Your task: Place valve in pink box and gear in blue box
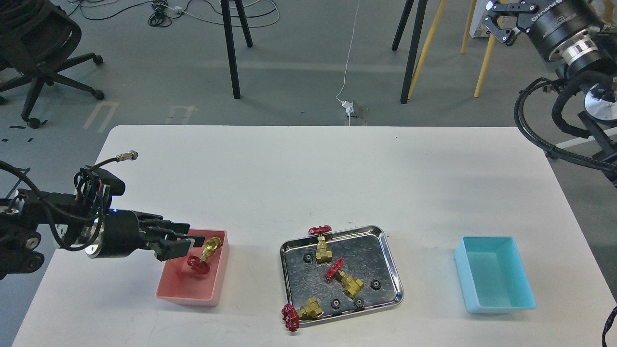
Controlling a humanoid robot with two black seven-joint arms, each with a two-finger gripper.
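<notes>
The pink box stands at the front left of the table. A valve lies tilted inside it, red handwheel down and brass body up. My left gripper hovers over the box's left rim, open, just left of that valve and apart from it. Three more valves and several small black gears lie in the metal tray. The blue box at the front right holds nothing. My right gripper is open, raised beyond the table's far right corner.
The white table carries only the two boxes and the tray. One valve's handwheel overhangs the tray's front left corner. An office chair, stool legs and cables stand on the floor behind the table.
</notes>
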